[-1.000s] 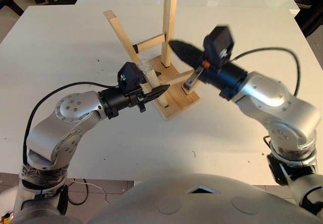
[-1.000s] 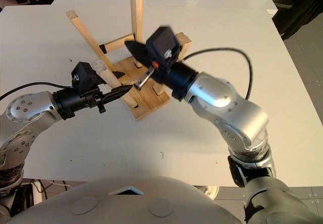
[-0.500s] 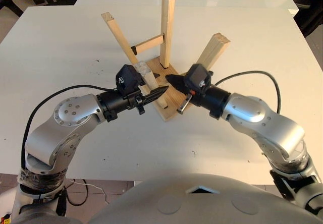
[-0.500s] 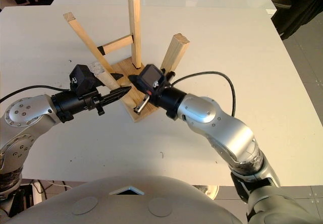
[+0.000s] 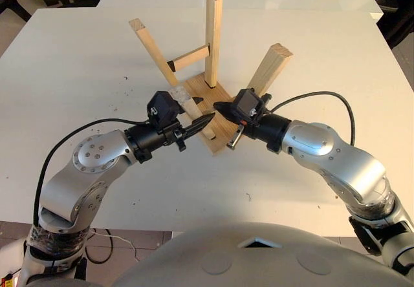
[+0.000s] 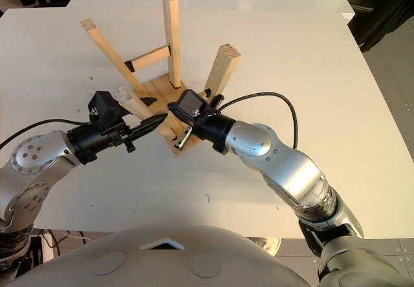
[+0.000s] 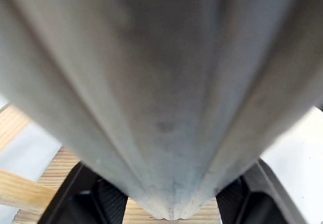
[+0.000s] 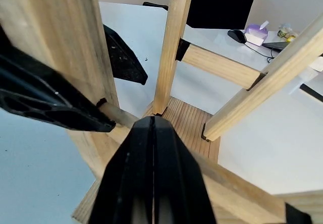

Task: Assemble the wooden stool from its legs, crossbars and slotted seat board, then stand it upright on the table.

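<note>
**We are holding both pincers, the left part open around a leg, the right closed and empty, at the near corner of the upturned stool.**

The stool is lying upside down in the middle of the table. Its seat board is flat on the surface and its legs are pointing up and splaying outward. A crossbar is joining the left leg to the far one. The left pincer is pointing in from the left, fingers parted around the near leg. The right pincer is pointing in from the right, fingers together and empty, its tip over the board between the legs. Both are sitting about equally near. We are judging that righting the stool calls for parting the right pincer's fingers first, then gripping across a leg, whose long axis is running up and away from the board.
</note>
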